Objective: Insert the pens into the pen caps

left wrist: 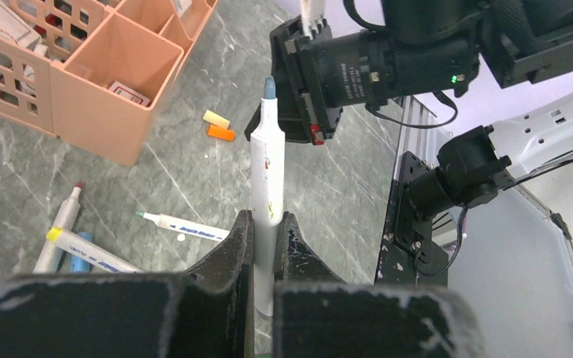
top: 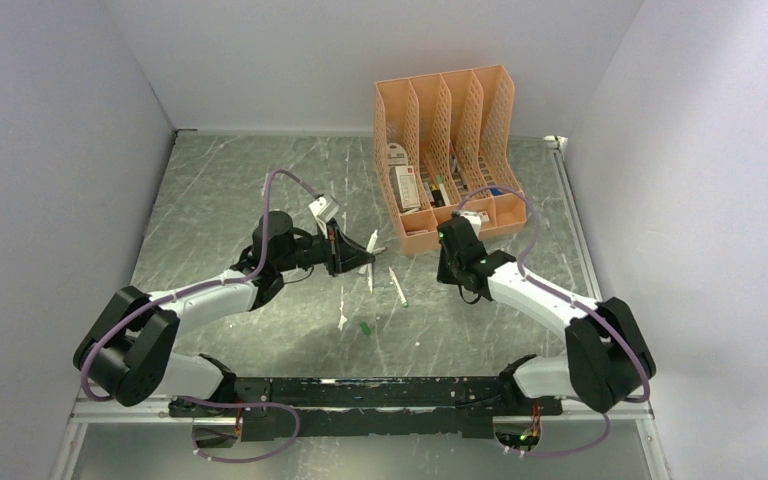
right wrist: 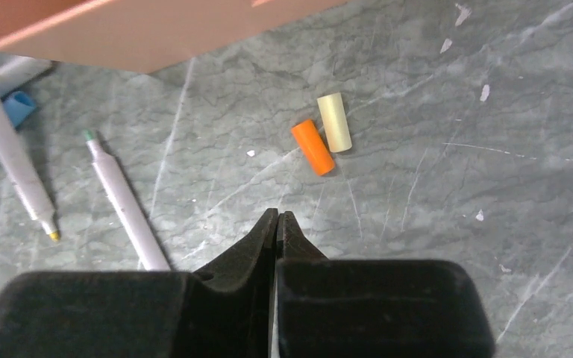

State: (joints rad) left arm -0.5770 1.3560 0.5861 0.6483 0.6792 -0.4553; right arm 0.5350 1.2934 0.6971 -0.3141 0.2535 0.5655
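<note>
The left claw [left wrist: 267, 224] fills the bottom of its own wrist view, clenched on the white barrel of a pen [left wrist: 267, 164]; the pen stands up out of the jaws with its bare grey-blue tip pointing towards the right arm. In the overhead view this pen is held off the desk [right wrist: 455, 224], near the middle, in front of the peach organiser [left wrist: 112, 74].

The right claw [right wrist: 277, 220] is closed with its pads touching and nothing between them; it hangs over the desk just short of an orange cap [right wrist: 313, 147] and a pale yellow cap [right wrist: 334, 122], which lie touching each other.

Three more uncapped pens lie loose to one side: a green-tipped pen [right wrist: 123, 198], a yellow-tipped pen [right wrist: 11, 149] and a red-tipped pen [left wrist: 60, 224]; a blue cap [right wrist: 19, 104] lies against the yellow-tipped one, close to the organiser's wall.

The step in hand looks like presenting the first pen for capping; no pen seen here wears a cap, so the task seems barely begun. The next move calls for the right claw to open, drop over one cap and close across its short body, leaving the open end free; the blue cap seems the likelier match for the held tip, though the tip's colour is hard to judge. Pen and cap must then line up end to end; both are slim, so a small tilt could make the tip miss the mouth.
</note>
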